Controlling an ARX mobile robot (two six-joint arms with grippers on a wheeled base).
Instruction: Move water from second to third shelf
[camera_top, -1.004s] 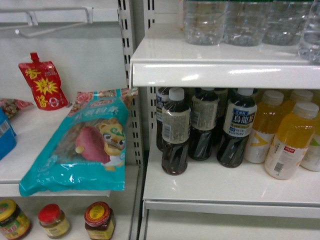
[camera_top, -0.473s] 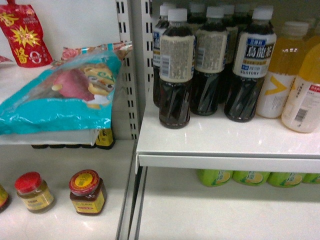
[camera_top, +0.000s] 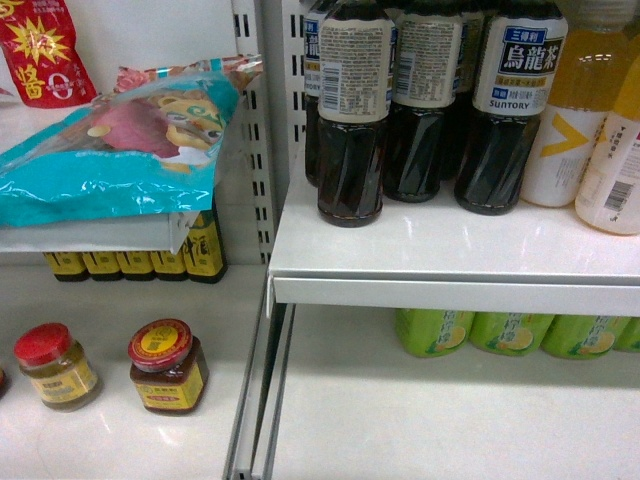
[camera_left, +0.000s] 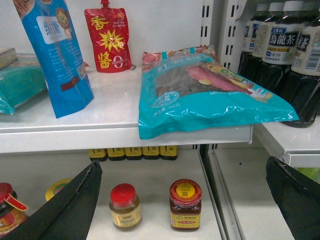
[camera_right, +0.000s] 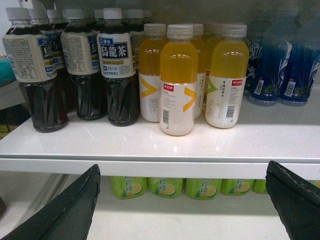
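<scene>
Looking through my head camera, I see dark tea bottles (camera_top: 350, 110) and orange drinks (camera_top: 585, 100) on a white shelf (camera_top: 450, 285), their caps cut off by the top edge, and green bottles (camera_top: 435, 330) half hidden under that shelf. To the left lie a teal snack bag (camera_top: 110, 150), a red pouch (camera_top: 40, 50) and two jars (camera_top: 165, 365) on the shelf below.

My left wrist camera adds what the head view lacks: a tall blue bag (camera_left: 57, 55) standing left of the red pouch (camera_left: 107, 40), and small yellow-labelled bottles (camera_left: 132, 152) tucked beneath the teal bag (camera_left: 210, 97). My left gripper (camera_left: 182, 200) shows as two dark fingers (camera_left: 70, 205) spread wide at the bottom corners, nothing between them.

My right wrist camera shows blue bottles (camera_right: 277, 65) at the far right of the tea (camera_right: 117, 75) and orange drinks (camera_right: 177, 80), which the head view misses. My right gripper (camera_right: 182, 200) is also spread wide and holds nothing, its fingers (camera_right: 292, 200) low in front of the shelf edge (camera_right: 160, 162).

The water appears in none of the three views, so I cannot place it relative to either gripper. The blue bottles are dim and blurred; their labels cannot be read.
</scene>
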